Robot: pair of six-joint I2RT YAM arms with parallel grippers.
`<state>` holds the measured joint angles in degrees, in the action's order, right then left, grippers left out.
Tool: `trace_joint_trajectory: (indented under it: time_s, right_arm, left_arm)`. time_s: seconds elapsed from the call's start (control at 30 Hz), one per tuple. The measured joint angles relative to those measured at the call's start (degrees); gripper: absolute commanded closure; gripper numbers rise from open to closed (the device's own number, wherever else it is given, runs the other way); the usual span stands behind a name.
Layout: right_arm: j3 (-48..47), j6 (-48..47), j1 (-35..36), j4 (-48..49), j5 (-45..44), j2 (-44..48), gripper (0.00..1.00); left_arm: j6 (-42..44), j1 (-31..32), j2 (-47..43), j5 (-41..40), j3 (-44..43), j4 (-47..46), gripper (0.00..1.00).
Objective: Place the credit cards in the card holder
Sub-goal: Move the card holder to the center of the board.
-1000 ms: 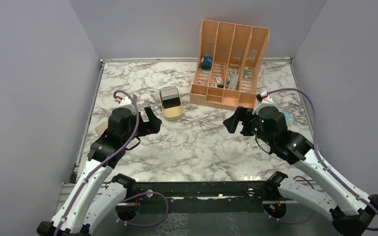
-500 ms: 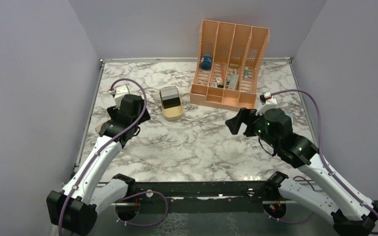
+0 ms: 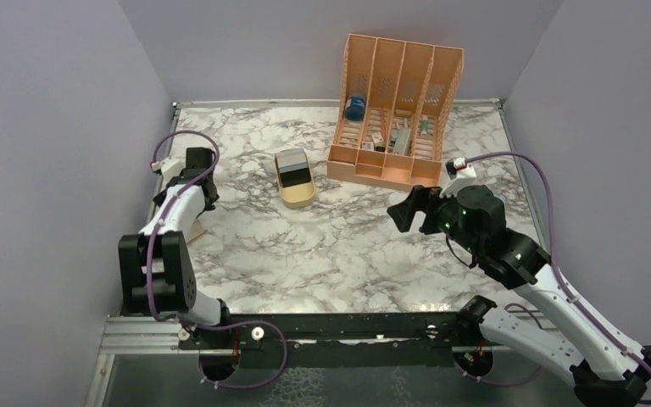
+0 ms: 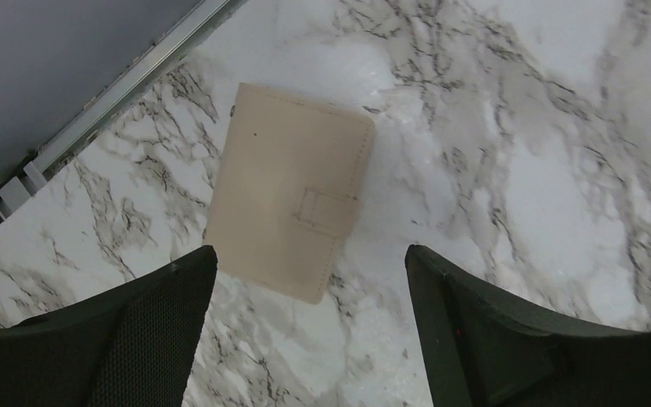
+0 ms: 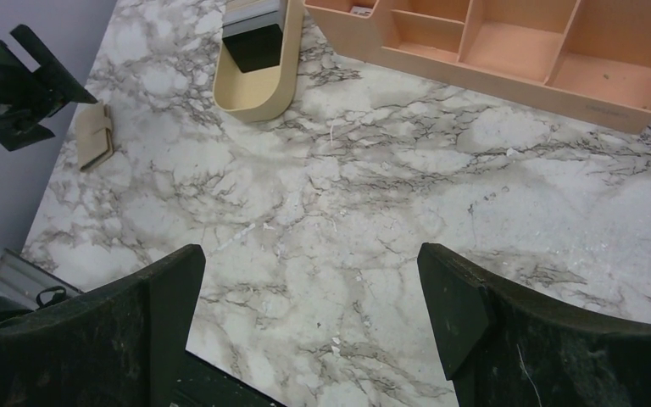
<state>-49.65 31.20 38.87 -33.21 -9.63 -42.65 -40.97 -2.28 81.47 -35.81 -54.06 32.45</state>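
Fingers of the left end effector (image 4: 305, 263) stand well apart and hold nothing. Directly under them, a little further out from the tips, lies the small flat tan bifold card holder (image 4: 292, 203), closed, with its snap tab fastened. Its long axis runs roughly across the line between the two fingers, slightly tilted, so the fingers face its two long edges, and the gap looks wider than its short side. I judge that a straight descent would straddle it.

The card holder rests on the white marble-patterned surface (image 3: 339, 246), close to the metal rail (image 4: 127, 85) and the grey wall (image 3: 68, 127) on the left. Room on that side is small, while toward the middle the marble is open.

The thin black and silver-grey credit cards (image 3: 292, 170) sit in the tan oval tray (image 3: 299, 200), well apart from the card holder, beside the big orange slotted organizer (image 3: 394, 110).

The right end effector (image 3: 407, 208) is also spread and holds nothing. It hovers over the middle area and points toward the tray, so it seems to be the arm placed for the cards.
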Motion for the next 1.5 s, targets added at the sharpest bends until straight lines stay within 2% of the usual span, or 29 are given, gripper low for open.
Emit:
trace_joint_trajectory:
  time_s: [0.23,0.47,0.7,0.83,0.97,1.1,1.23,1.5]
  right_arm:
    - [0.0,0.0,0.0,0.0,1.1,2.1,0.0]
    - [0.0,-0.4,0.0,-0.2,0.9,2.9,0.0]
    - [0.0,-0.7,0.0,-0.4,-0.6,3.5,0.0]
    - [0.0,-0.7,0.0,-0.5,-1.6,3.6,0.0]
    - [0.0,-0.9,0.0,-0.7,-2.0,3.4,0.0]
    - [0.0,-1.1,0.0,-0.7,-2.5,2.9,0.0]
    - [0.0,-1.1,0.0,-0.7,-2.8,2.5,0.01]
    - [0.0,-1.1,0.0,-0.9,-2.8,2.1,0.02]
  left_arm:
    - [-0.3,-7.8,10.4,3.9,-0.9,-4.0,0.17]
    - [1.1,-8.0,18.4,7.4,-4.9,-7.6,0.23]
    - [2.5,-6.3,19.0,8.7,-5.0,-9.8,0.24]
    - [2.4,-0.6,16.4,9.6,-1.8,-11.4,0.25]
    - [-0.1,8.7,10.0,12.9,3.7,-10.8,0.28]
    - [-3.8,17.2,4.1,16.7,8.2,-9.9,0.38]
    - [-7.1,24.1,-0.8,18.7,12.0,-8.8,0.44]
    - [-10.2,37.4,-3.7,17.8,13.5,-4.7,0.45]
